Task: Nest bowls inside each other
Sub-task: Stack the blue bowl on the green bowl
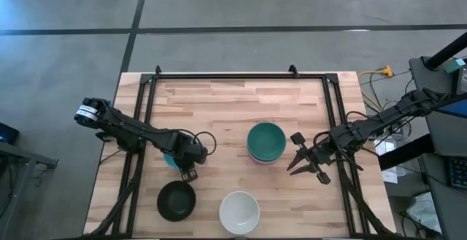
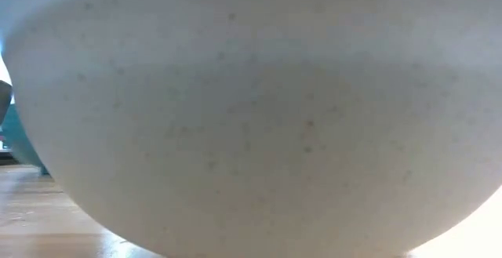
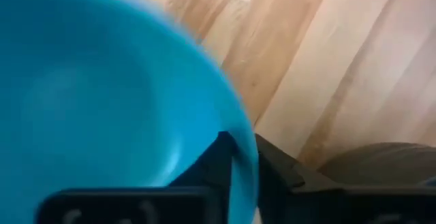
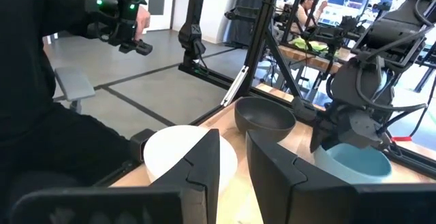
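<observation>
A light blue bowl [image 1: 169, 159] sits under my left gripper [image 1: 188, 171], which is shut on its rim; the arm hides most of it. In front of it, a black bowl [image 1: 176, 200] and a white bowl [image 1: 239, 212] stand on their bases near the table's near edge. The white bowl [image 2: 259, 109] fills the low view. A teal bowl [image 1: 265, 141] tops a stack at mid-table, with a magenta rim [image 1: 264, 160] showing beneath it. My right gripper [image 1: 294, 156] is held nearly closed just right of that stack, touching nothing. My left gripper [image 3: 242, 142] pinches the light blue bowl's rim [image 3: 246, 157] on its near right side, one finger [image 3: 208, 166] inside the bowl and one [image 3: 283, 173] outside. The fingers point almost straight down. The bowl stays upright; I cannot tell whether its base is on the table.
The wooden tabletop [image 1: 233, 105] is bare across its far quarter. A black metal frame [image 1: 241, 76] runs along the far edge and both sides. Beyond the table, other robot arms [image 4: 116, 9] and a seated person [image 4: 306, 6] are visible.
</observation>
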### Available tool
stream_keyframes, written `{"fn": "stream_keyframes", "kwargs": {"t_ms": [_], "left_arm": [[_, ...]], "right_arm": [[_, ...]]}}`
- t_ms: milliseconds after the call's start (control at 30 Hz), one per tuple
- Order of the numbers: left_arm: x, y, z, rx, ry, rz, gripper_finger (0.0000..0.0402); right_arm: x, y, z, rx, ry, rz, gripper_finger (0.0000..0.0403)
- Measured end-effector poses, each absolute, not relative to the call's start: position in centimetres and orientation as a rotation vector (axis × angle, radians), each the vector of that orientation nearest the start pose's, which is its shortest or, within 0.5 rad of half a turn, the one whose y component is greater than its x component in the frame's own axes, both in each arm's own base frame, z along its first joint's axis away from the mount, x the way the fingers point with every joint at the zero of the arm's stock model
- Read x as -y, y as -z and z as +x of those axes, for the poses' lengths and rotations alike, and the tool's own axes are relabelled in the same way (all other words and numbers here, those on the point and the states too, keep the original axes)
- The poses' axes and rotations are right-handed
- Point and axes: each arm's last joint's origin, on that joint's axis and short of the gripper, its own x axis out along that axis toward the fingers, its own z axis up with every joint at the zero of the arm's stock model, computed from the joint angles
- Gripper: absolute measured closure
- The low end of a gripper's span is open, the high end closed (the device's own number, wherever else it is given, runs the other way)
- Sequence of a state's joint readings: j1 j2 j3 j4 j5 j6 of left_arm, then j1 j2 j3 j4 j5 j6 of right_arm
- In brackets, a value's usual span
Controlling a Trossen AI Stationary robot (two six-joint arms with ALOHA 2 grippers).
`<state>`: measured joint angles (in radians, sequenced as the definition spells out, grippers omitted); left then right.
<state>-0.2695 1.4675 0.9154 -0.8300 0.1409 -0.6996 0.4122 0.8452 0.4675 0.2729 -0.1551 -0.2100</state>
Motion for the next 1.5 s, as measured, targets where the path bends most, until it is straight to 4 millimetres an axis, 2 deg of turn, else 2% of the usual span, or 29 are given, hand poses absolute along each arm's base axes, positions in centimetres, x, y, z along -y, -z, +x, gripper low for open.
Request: {"fn": "stream_keyframes", "kwargs": {"t_ms": [67, 133, 300, 400, 600, 700, 867, 933, 1133, 1333, 1500], "left_arm": [[7.0, -19.6, 24.1, -1.436, -0.159, -0.473, 0.0389], [7.0, -19.8, 24.0, -1.449, -0.156, -0.449, 0.0387], [7.0, -21.3, 24.3, -1.436, -0.149, -0.277, 0.0397], [7.2, -22.9, 24.9, -1.368, -0.116, -0.119, 0.04], [8.2, -26.0, 26.0, -1.187, -0.081, 0.329, 0.04], [8.3, -27.3, 26.7, -1.074, -0.174, 0.56, 0.04], [8.1, -29.1, 28.4, -0.797, -0.57, 0.843, 0.04], [8.0, -29.7, 29.2, -0.74, -0.632, 0.922, 0.04], [8.0, -31.8, 32.0, -0.563, -0.553, 1.093, 0.0401], [7.4, -31.3, 34.3, -0.487, -0.233, 1.404, 0.0401], [5.8, -31.3, 35.4, -0.583, -0.011, 1.354, 0.0401]], "right_arm": [[-8.0, -25.6, 17.3, -0.046, -0.576, -0.217, 0.0335], [-8.0, -25.6, 17.3, -0.045, -0.576, -0.218, 0.0335], [-8.0, -25.6, 17.3, -0.045, -0.576, -0.218, 0.0335], [-8.0, -25.6, 17.3, -0.046, -0.576, -0.218, 0.0335], [-8.0, -25.6, 17.3, -0.05, -0.576, -0.218, 0.0335], [-8.0, -25.6, 17.3, -0.053, -0.577, -0.218, 0.0335], [-8.0, -25.6, 17.3, -0.053, -0.577, -0.219, 0.0335], [-8.0, -25.6, 17.3, -0.053, -0.577, -0.219, 0.0335], [-8.0, -25.6, 17.2, -0.048, -0.574, -0.219, 0.0335], [-7.4, -25.9, 16.6, -0.071, -0.473, -0.216, 0.0335], [-6.5, -25.9, 15.5, -0.135, -0.335, -0.175, 0.0335]]}}
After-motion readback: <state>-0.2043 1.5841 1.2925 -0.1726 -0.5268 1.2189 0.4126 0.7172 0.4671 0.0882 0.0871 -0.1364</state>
